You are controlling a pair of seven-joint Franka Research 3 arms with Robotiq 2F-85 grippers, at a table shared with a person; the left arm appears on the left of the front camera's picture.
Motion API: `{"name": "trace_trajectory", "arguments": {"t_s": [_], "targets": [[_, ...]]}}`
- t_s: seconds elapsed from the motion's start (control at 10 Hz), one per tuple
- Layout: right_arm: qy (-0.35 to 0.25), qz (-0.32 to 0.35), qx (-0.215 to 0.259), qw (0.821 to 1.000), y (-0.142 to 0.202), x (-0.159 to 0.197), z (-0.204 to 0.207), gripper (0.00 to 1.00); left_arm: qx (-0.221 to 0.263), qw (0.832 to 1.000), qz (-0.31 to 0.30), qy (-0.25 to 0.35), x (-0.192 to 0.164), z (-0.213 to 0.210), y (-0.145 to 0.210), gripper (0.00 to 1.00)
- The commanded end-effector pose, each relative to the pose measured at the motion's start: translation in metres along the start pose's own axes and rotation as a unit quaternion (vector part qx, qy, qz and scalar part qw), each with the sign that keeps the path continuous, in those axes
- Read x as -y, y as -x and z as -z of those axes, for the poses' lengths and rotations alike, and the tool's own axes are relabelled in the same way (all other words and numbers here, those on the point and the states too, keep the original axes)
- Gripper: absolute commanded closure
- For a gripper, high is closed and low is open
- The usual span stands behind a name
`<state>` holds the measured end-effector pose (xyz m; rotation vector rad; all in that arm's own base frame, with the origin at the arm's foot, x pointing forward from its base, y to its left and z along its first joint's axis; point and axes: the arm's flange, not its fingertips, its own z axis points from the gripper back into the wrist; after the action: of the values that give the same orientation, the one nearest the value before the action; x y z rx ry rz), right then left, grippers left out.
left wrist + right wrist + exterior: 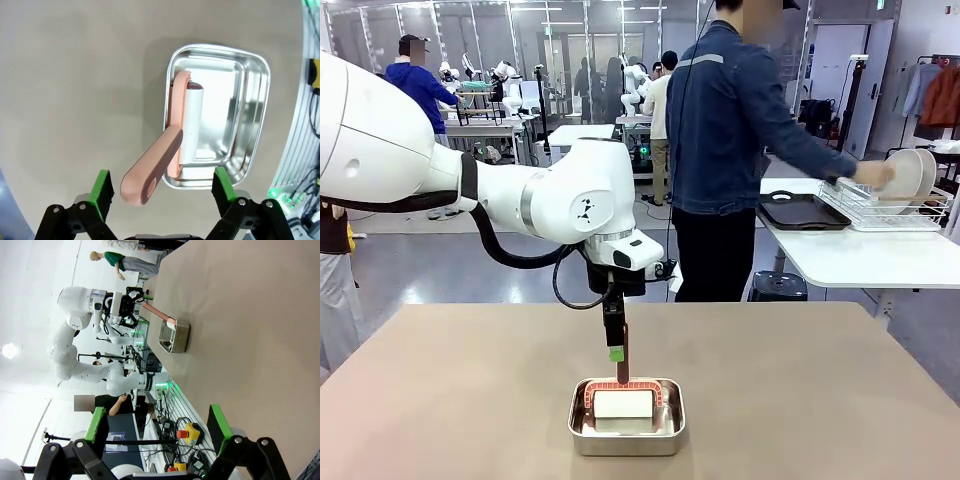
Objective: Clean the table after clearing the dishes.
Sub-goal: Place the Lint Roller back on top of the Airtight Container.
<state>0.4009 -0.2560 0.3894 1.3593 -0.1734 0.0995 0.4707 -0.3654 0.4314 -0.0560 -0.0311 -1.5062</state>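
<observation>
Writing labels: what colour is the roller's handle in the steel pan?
Salmon pink handle, clearest in left wrist view.

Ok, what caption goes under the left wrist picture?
Open left gripper above a pink-handled roller in a steel pan.

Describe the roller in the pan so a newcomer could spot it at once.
On the taupe table, near the robot's edge, sits a square steel pan. Inside lies a lint roller: a white cylinder in a salmon-pink frame whose handle sticks up out of the pan toward the left tool. It is the pan's one pink item.
</observation>
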Motion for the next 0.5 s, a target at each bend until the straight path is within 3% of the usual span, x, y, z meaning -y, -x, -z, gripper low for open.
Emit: {"name": "trace_trajectory", "arguments": {"t_s": [0.0,0.4], "targets": [[0.007,0.0,0.0,1.0,0.0041,-0.0021,0.0031,0.0,-0.002,1.0,0.001,0.003,0.0005,0.004,-0.0006,0.03],[0.007,0.0,0.0,1.0,0.0041,-0.0021,0.0031,0.0,-0.002,1.0,0.001,0.003,0.0005,0.004,-0.0006,0.03]]}}
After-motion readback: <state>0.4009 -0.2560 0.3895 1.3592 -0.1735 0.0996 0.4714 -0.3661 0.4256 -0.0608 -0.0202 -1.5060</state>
